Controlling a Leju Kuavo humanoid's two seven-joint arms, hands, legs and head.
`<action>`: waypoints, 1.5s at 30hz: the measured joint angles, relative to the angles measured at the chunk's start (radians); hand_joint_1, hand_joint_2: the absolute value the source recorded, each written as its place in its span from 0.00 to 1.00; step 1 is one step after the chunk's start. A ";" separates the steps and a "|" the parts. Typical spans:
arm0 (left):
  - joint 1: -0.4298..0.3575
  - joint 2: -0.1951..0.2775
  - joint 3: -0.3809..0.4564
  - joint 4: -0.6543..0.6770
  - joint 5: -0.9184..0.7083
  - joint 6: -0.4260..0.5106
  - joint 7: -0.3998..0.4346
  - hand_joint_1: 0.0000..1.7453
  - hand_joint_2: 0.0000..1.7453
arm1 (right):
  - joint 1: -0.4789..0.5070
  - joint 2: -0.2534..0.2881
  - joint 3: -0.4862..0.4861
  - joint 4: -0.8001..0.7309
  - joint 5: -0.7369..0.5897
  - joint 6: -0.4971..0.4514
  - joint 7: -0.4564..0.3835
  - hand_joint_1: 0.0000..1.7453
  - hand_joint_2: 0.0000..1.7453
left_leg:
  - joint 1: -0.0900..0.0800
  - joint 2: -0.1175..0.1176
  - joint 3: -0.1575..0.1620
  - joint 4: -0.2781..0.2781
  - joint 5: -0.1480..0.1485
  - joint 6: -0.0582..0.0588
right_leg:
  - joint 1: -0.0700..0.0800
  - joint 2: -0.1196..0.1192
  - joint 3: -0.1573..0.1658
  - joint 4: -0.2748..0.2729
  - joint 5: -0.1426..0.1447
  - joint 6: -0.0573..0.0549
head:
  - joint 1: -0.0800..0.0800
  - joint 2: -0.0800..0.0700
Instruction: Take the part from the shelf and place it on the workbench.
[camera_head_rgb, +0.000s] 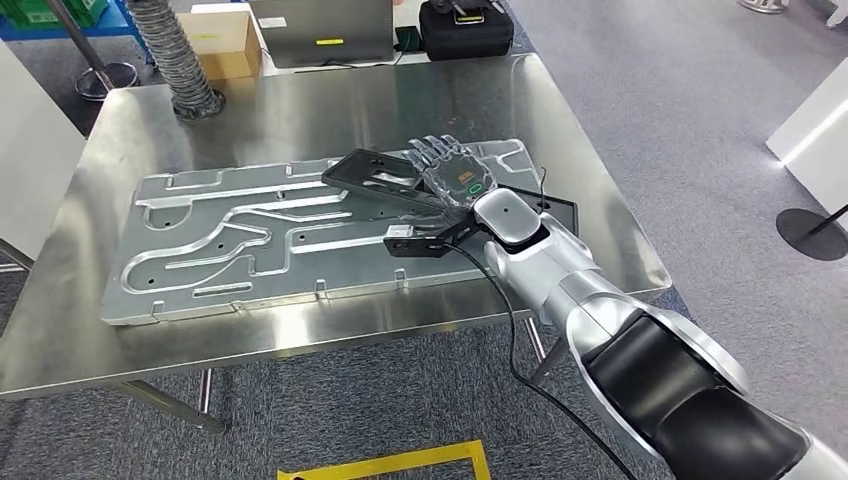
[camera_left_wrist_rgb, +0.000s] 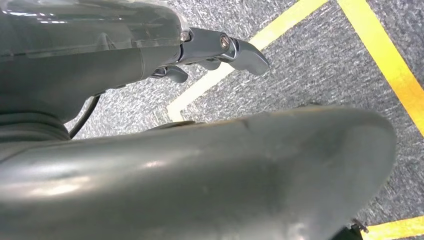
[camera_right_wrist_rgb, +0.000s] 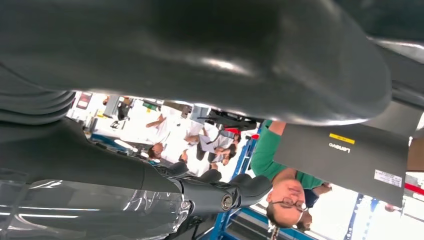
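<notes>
The black bracket (camera_head_rgb: 400, 190) lay on the grey metal plate (camera_head_rgb: 230, 235) on the tabletop (camera_head_rgb: 300, 110), under the right hand (camera_head_rgb: 455, 180), whose fingers lay flat and spread; whether they gripped could not be told. It looked stiff, light and thin, best taken by its frame edges. A hose (camera_head_rgb: 180, 60) and laptop (camera_head_rgb: 320, 35) stood behind, well apart.

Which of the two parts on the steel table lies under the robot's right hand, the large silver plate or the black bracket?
The black bracket: dark, slim, lying on top of the silver plate, and the right hand is over its right part. The silver plate is much larger, with grooves.
</notes>
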 joint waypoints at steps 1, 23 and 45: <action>0.000 0.000 0.000 0.000 0.000 0.000 0.000 0.00 0.00 | 0.000 0.000 -0.002 0.000 0.001 0.000 0.003 0.00 0.00 | 0.000 0.001 -0.001 -0.002 0.003 0.004 | -0.002 0.000 -0.021 0.051 -0.032 0.004 | 0.000 0.000; 0.002 0.001 0.005 0.000 -0.002 -0.003 -0.001 0.00 0.00 | 0.002 -0.002 -0.018 0.014 0.046 0.003 0.039 0.00 0.00 | 0.007 0.002 -0.042 0.151 -0.072 -0.053 | -0.004 -0.004 0.026 -0.051 0.040 -0.034 | 0.000 0.000; 0.001 -0.001 0.005 0.000 -0.010 -0.019 -0.003 0.00 0.00 | 0.006 -0.033 -0.061 0.026 0.086 0.022 0.078 0.00 0.00 | -0.010 0.003 -0.032 0.021 0.009 -0.022 | 0.007 -0.008 0.059 -0.057 0.015 -0.033 | 0.000 0.000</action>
